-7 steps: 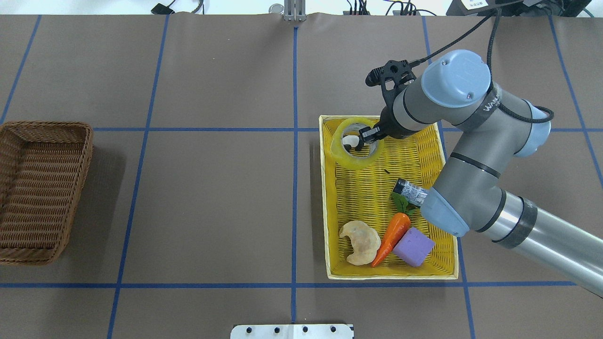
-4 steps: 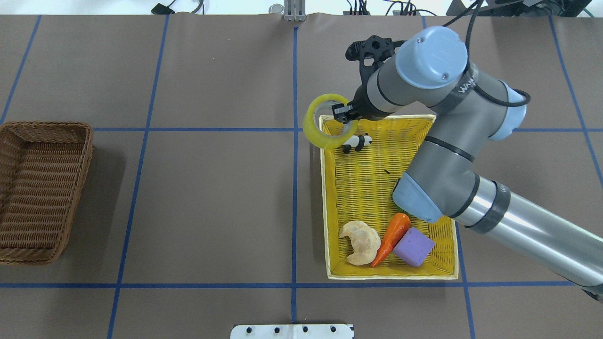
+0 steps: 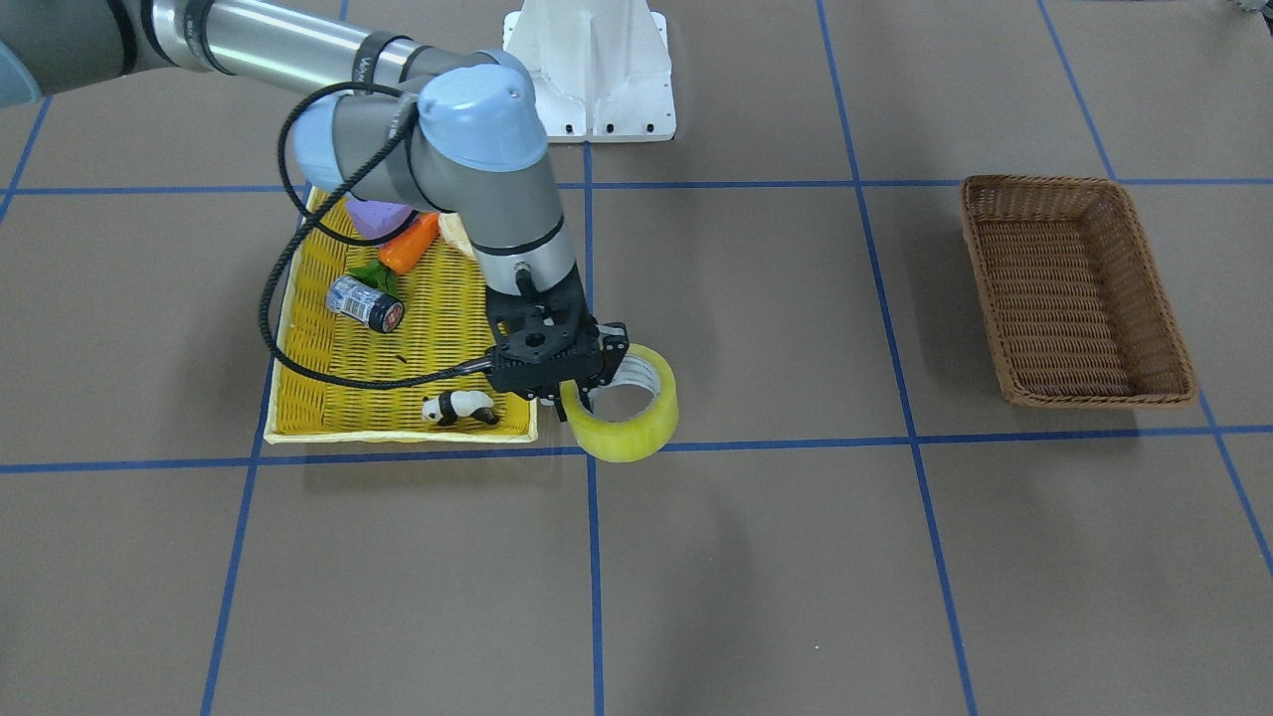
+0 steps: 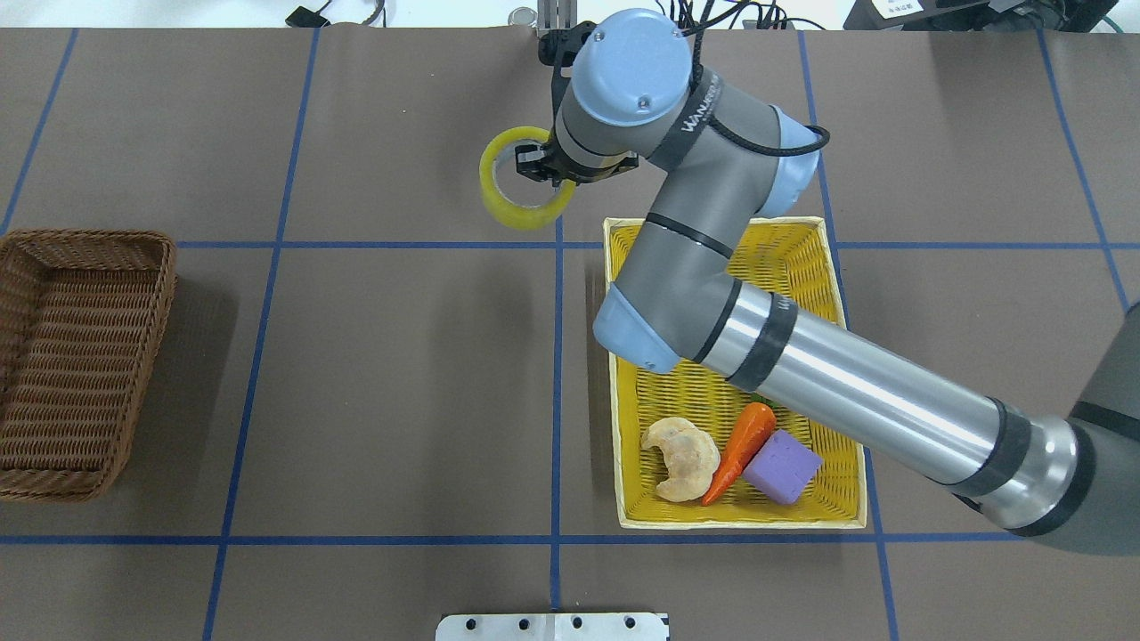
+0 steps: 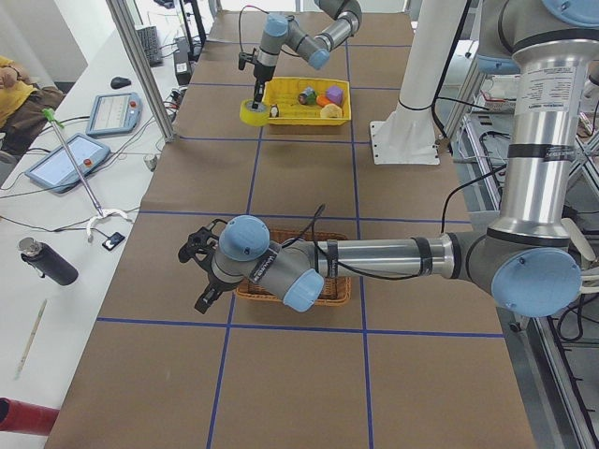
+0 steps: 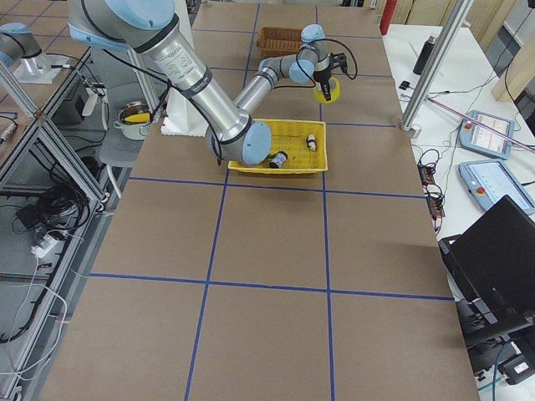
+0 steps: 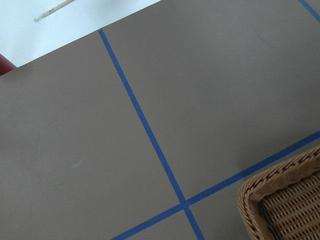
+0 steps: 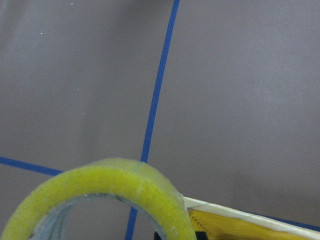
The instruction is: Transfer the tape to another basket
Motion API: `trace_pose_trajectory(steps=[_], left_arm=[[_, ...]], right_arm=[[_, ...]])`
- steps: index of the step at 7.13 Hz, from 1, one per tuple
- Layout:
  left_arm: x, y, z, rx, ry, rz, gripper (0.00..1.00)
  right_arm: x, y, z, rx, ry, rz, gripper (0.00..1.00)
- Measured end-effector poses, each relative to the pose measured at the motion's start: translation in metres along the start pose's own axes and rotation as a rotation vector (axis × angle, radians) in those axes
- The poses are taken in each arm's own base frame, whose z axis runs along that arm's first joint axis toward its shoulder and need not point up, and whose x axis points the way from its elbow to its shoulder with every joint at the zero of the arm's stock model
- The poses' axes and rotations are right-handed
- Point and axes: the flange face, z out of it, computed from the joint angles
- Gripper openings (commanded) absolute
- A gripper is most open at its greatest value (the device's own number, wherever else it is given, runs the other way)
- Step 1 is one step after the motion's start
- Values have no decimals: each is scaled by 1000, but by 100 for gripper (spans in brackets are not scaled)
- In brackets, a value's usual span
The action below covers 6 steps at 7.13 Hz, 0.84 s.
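Note:
My right gripper (image 4: 541, 169) is shut on the wall of the tape (image 4: 519, 185), a yellowish roll with a white core. It holds the roll in the air just past the far left corner of the yellow basket (image 4: 613, 374). The front view shows the gripper (image 3: 587, 383) and the tape (image 3: 625, 408) beside the basket's corner. The tape fills the bottom of the right wrist view (image 8: 125, 185). The brown wicker basket (image 4: 89, 239) stands empty at the table's left edge. My left gripper (image 5: 201, 271) shows only in the left side view, beside that basket; it is open.
The yellow basket holds a panda toy (image 3: 457, 406), a small can (image 3: 365, 303), a carrot (image 4: 739, 450), a purple block (image 4: 782, 467) and a pastry (image 4: 681, 458). The left wrist view shows the brown basket's corner (image 7: 285, 195) and blue tape lines.
My right arm has lifted the tape out of the yellow basket and carried it left and farther away, over the table. The panda toy stayed in the basket.

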Motion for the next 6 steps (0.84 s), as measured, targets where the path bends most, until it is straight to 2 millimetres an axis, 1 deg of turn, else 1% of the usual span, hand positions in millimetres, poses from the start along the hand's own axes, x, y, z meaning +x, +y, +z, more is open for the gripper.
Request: trace_pose_trajectory(steps=[1, 2, 3, 4, 5, 6], left_arm=[[23, -32, 18, 9, 33, 24, 99], [49, -71, 37, 15, 68, 27, 99], [81, -112, 57, 15, 114, 20, 99], [117, -150, 74, 8, 182, 7, 99], [151, -184, 82, -3, 270, -13, 99], [180, -208, 82, -18, 354, -21, 99]], right_arm=[[-27, -3, 3, 18, 8, 11, 0], [-42, -4, 2, 29, 8, 13, 0], [-52, -4, 1, 44, 7, 11, 0], [-61, -1, -1, 68, 3, 5, 0], [-70, 4, -1, 100, -13, 1, 0], [-78, 12, 1, 136, -28, 0, 0]])
